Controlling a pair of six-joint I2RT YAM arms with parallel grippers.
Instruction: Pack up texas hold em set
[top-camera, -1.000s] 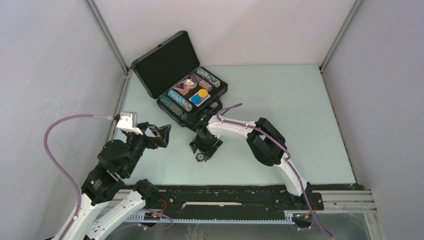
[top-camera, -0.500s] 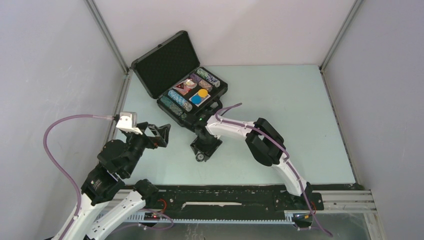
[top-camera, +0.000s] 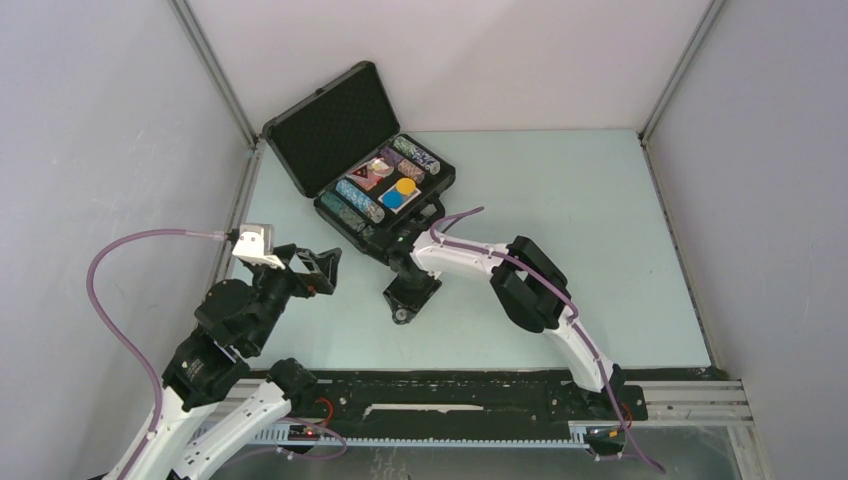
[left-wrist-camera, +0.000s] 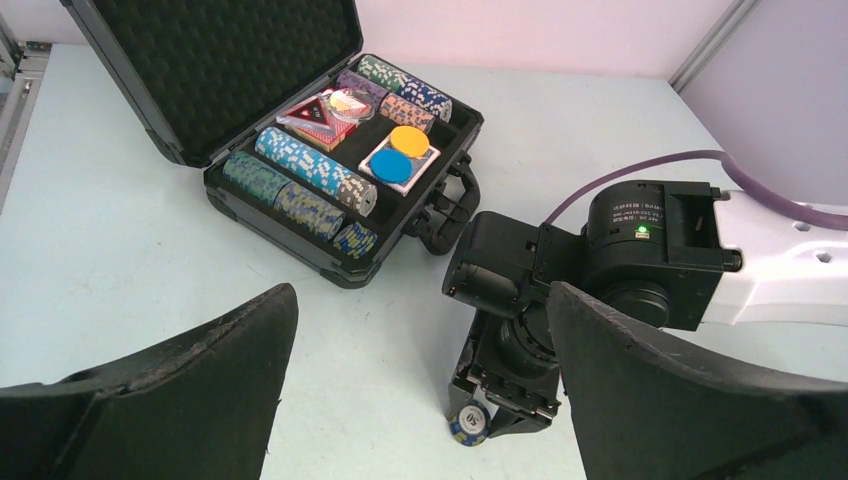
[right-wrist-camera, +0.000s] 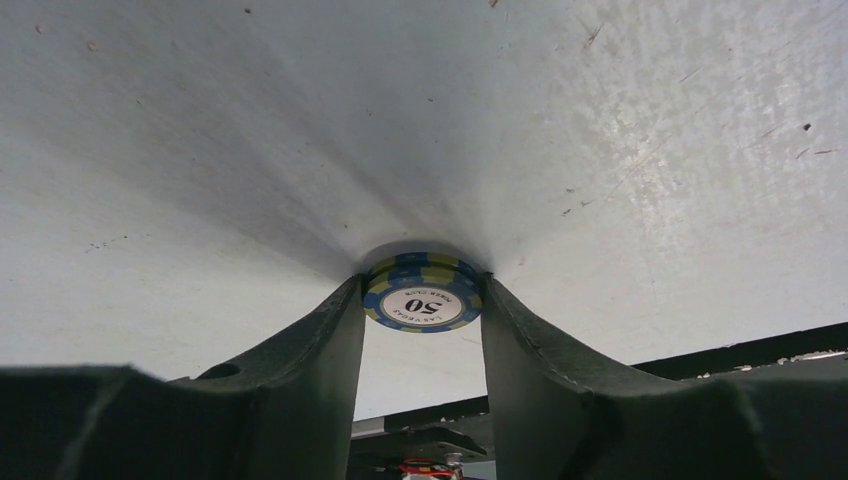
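right wrist: right end effector (right-wrist-camera: 421, 288) half closed, its fingertips (right-wrist-camera: 338, 322) pinching the chip (right-wrist-camera: 421, 306) flat on the table (right-wrist-camera: 620, 120).

We see the small round poker chip (right-wrist-camera: 421, 296) edged in blue and yellow blocks, its white centre printed 50 in black. In the black foam-lined hard briefcase (top-camera: 330, 130), a flat orange disc (left-wrist-camera: 409, 141) lies at one o'clock of a flat blue disc (left-wrist-camera: 391, 166).

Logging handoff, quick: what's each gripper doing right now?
Left gripper: open, empty.
Right gripper: shut on the blue-and-yellow round poker chip lying on the table.
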